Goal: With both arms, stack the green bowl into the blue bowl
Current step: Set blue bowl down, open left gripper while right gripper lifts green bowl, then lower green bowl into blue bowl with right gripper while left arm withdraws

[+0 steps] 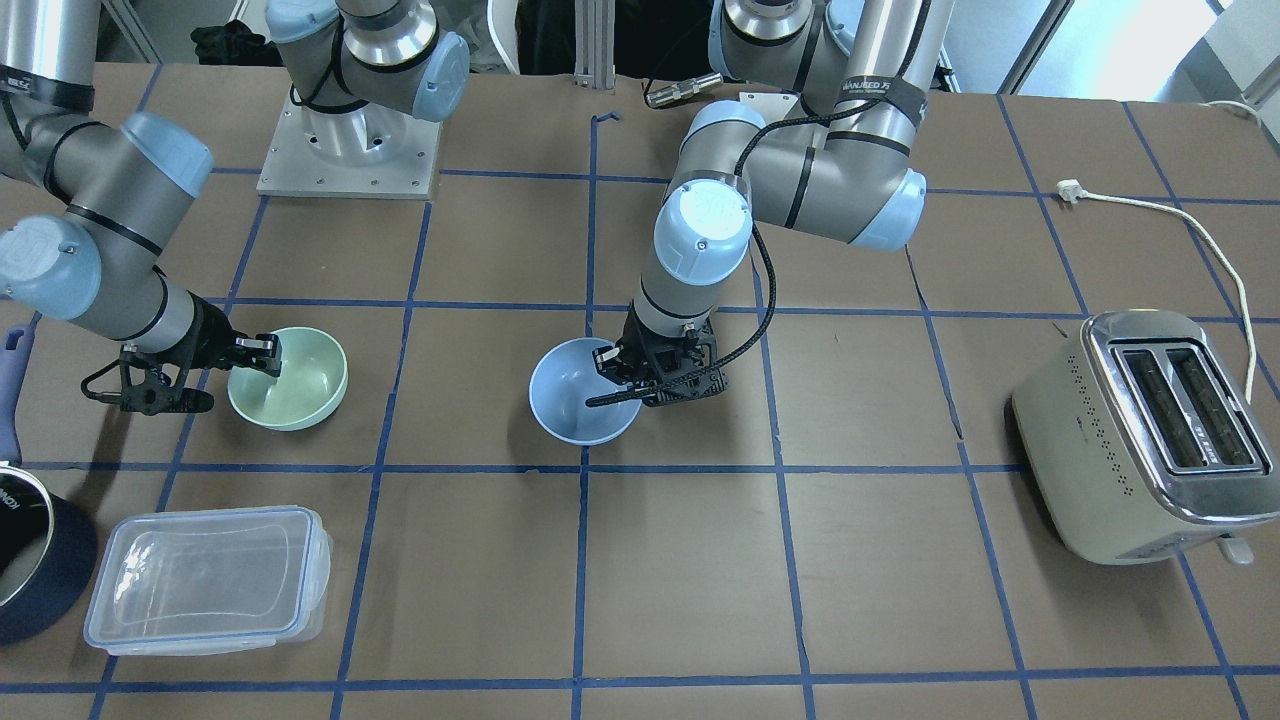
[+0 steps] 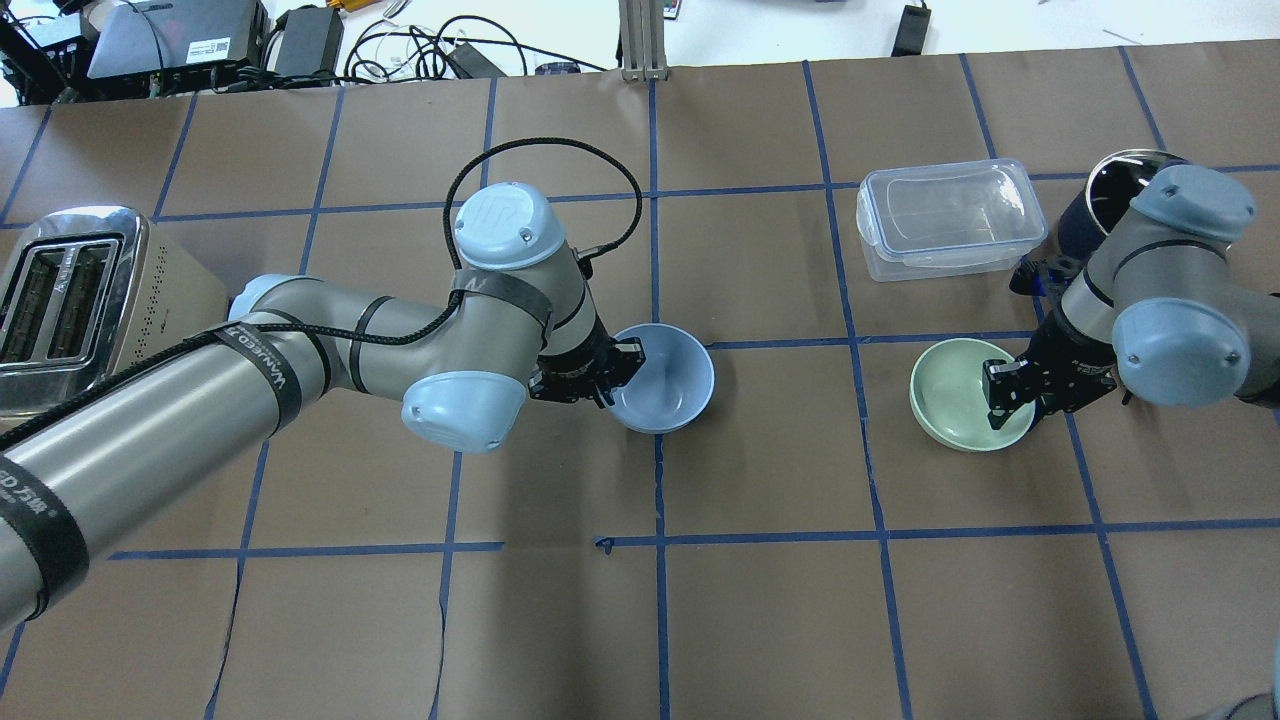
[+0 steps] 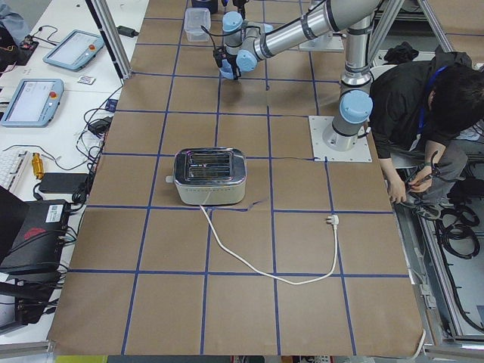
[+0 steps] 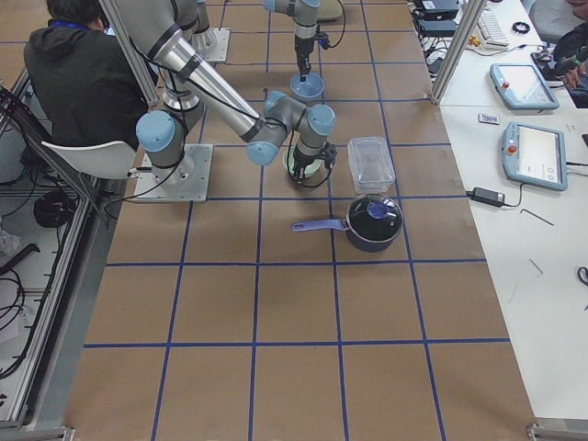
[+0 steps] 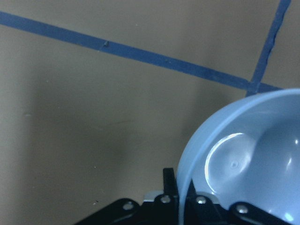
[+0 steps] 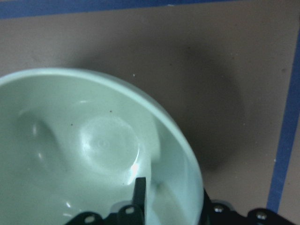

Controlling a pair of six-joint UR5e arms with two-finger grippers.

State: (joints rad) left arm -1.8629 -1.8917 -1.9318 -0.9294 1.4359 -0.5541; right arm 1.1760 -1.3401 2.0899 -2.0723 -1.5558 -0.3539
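Observation:
The blue bowl (image 1: 575, 400) (image 2: 672, 385) sits near the table's middle. My left gripper (image 1: 612, 368) (image 2: 618, 372) is shut on its rim, one finger inside and one outside. In the left wrist view the rim (image 5: 187, 178) runs between the fingers. The green bowl (image 1: 300, 385) (image 2: 950, 400) is at the robot's right side. My right gripper (image 1: 262, 352) (image 2: 1000, 398) is closing on its rim, and one finger (image 6: 139, 187) shows inside the bowl (image 6: 84, 150). I cannot tell whether either bowl is off the table.
A clear plastic container (image 1: 210, 575) (image 2: 950, 215) and a dark blue pot (image 1: 30, 560) (image 2: 1105, 195) stand beyond the green bowl. A toaster (image 1: 1150, 435) (image 2: 70, 300) with a white cord (image 1: 1180, 215) is at the robot's far left.

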